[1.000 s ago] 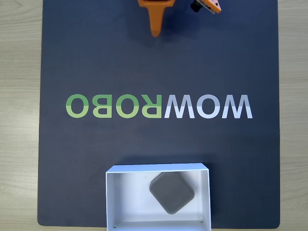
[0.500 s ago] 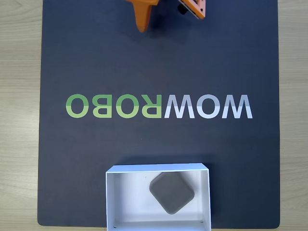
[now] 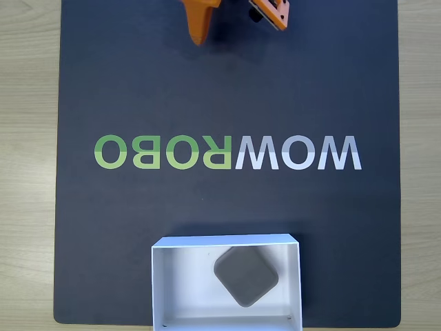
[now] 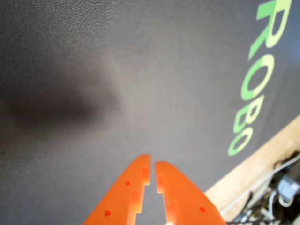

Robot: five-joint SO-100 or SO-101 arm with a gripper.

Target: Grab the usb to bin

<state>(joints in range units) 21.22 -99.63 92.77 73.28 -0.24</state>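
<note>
The usb (image 3: 246, 276) is sitting inside the bin (image 3: 172, 289) at the bottom centre of the fixed view, turned diamond-wise. The gripper (image 4: 152, 173) is hovering at the top edge, well apart from it across the dark mat (image 3: 138, 89), its fingers nearly together and holding nothing.

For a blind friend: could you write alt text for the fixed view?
A grey usb lies inside a white bin at the bottom edge of a dark mat printed WOWROBO. The orange fingers sit at the top edge, holding nothing.
</note>
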